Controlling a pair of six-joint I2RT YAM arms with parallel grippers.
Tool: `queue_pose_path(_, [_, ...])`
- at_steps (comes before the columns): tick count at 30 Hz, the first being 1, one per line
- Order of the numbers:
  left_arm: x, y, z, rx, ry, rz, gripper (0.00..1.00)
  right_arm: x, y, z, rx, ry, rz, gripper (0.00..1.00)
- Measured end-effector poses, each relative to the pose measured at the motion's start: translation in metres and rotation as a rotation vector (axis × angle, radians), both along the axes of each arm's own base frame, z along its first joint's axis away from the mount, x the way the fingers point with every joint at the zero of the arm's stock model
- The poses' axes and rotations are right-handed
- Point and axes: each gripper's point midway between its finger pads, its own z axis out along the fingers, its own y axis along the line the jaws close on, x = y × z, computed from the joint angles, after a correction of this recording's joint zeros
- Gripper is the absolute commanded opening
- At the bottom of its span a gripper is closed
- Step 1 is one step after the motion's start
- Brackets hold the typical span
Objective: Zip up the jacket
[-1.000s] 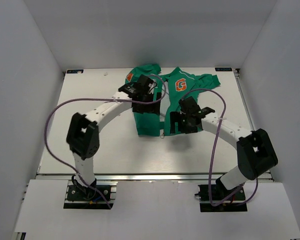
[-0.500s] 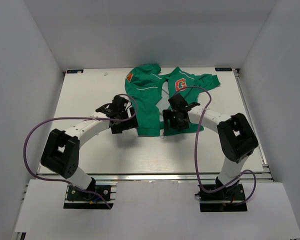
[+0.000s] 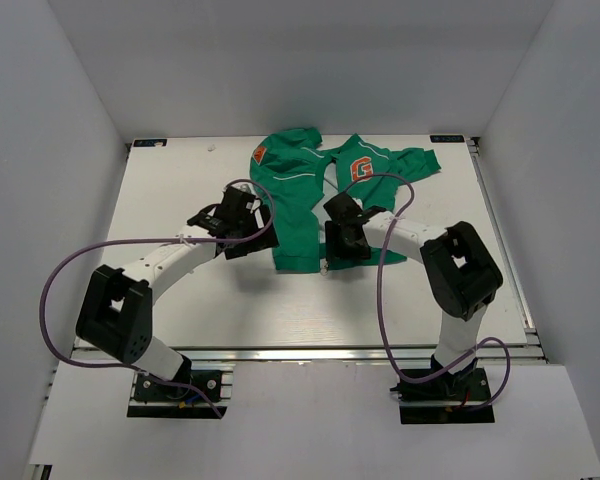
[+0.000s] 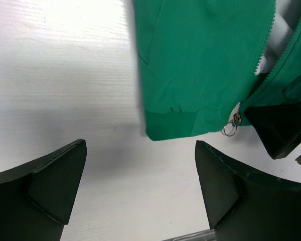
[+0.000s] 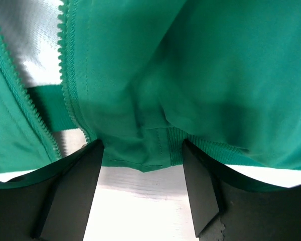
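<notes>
Jacket [image 3: 302, 195] lay flat at the far middle of the table [image 3: 180, 300], collar away from the arm bases, hem toward them. Front was parted, with pale lining showing between the zipper teeth. Zipper slider [image 4: 236, 118] sat low at the hem, its ring pull [image 4: 229, 130] hanging just past the edge. "G" badge [image 3: 361, 170] was on the right-hand panel, orange patch [image 3: 259, 154] on the far left sleeve.

Right gripper [image 5: 140, 165] was at the hem of the right-hand panel, its fingers moderately apart, with a bunched fold of hem between them and reaching both inner faces. Whether it was truly clamped, could not tell.

Left gripper [image 4: 140, 173] stood spread wide and held nothing, over bare table just short of the left panel's hem corner.
</notes>
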Motion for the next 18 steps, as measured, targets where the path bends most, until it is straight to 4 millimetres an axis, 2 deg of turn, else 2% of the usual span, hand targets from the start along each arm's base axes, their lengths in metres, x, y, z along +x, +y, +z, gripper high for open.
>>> queue_pose_path(5, [0.003,0.009,0.009,0.028,-0.036,0.030,0.98,0.001,0.000,-0.003,-0.047,-0.017,-0.044,0.70])
queue_pose_path(7, [0.003,0.012,0.011,0.039,-0.045,0.040,0.98,0.000,0.001,-0.003,-0.049,-0.020,-0.054,0.66])
queue_pose_path(9, [0.004,0.014,0.012,0.045,-0.051,0.046,0.98,-0.001,0.002,-0.003,-0.047,-0.021,-0.062,0.50])
queue_pose_path(10, [0.004,0.014,0.012,0.048,-0.051,0.048,0.98,-0.001,0.003,-0.003,-0.045,-0.026,-0.067,0.32])
queue_pose_path(12, [0.004,0.016,0.012,0.053,-0.053,0.051,0.98,-0.002,0.004,-0.005,-0.041,-0.030,-0.082,0.14])
queue_pose_path(16, [0.004,0.013,0.013,0.050,-0.057,0.025,0.98,0.000,0.007,-0.002,-0.018,-0.060,-0.096,0.00])
queue_pose_path(18, [0.003,0.007,0.014,0.029,-0.061,-0.015,0.98,-0.001,0.006,-0.002,-0.005,-0.076,-0.090,0.00])
